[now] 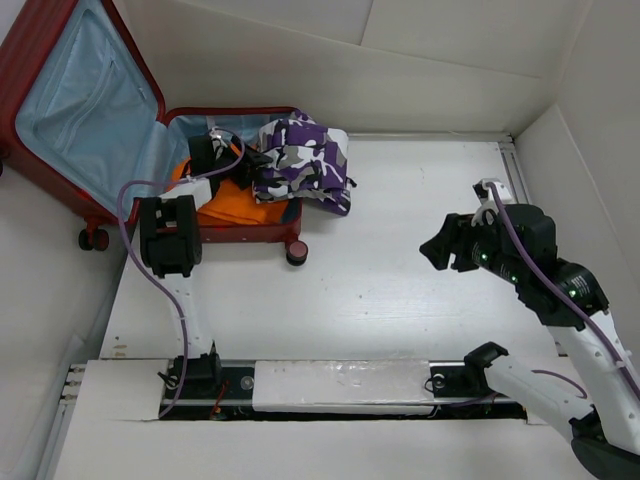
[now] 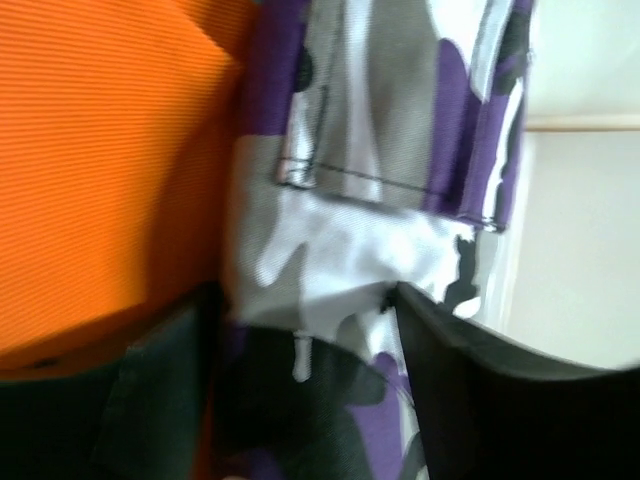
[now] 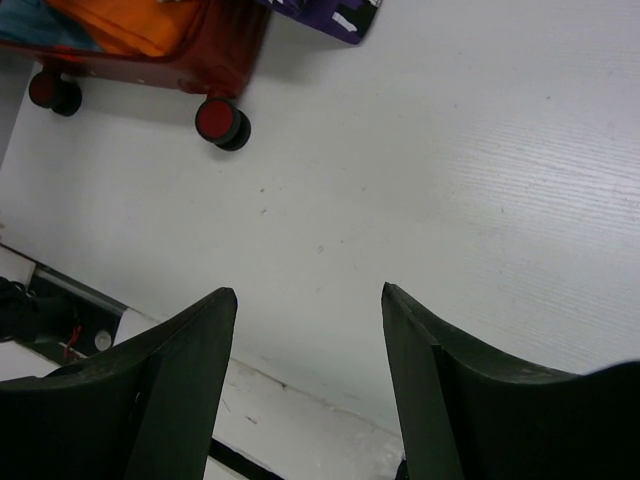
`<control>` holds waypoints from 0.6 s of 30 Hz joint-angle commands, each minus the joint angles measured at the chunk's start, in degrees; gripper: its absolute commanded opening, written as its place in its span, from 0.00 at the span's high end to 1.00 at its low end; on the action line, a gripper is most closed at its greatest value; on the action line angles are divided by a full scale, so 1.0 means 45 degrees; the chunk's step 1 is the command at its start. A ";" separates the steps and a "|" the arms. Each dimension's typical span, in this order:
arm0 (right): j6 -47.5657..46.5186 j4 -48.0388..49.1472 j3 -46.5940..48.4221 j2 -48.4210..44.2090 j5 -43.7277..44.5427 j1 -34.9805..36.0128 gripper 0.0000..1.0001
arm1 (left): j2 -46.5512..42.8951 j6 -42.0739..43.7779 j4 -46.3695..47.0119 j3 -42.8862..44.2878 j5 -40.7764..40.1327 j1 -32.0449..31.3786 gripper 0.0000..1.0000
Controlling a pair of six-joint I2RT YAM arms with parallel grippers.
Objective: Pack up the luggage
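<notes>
The luggage is a dark-red suitcase lying open at the far left, its blue-lined lid propped up. An orange garment lies in its base. A purple, grey and white camouflage garment lies over the suitcase's right edge and hangs onto the table. My left gripper is inside the suitcase. In the left wrist view its jaws stand wide apart astride a fold of the camouflage garment, with the orange garment to the left. My right gripper is open and empty above the table at the right.
The right wrist view shows the right gripper above bare white table, the suitcase's red side, two red wheels and the table's near edge. White walls enclose the table at the back and right.
</notes>
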 commanded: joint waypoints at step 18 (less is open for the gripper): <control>0.0198 0.0772 -0.0375 -0.0208 0.0497 -0.0009 0.34 | -0.1791 -0.1195 -0.0601 0.3274 -0.0228 0.0662 1.00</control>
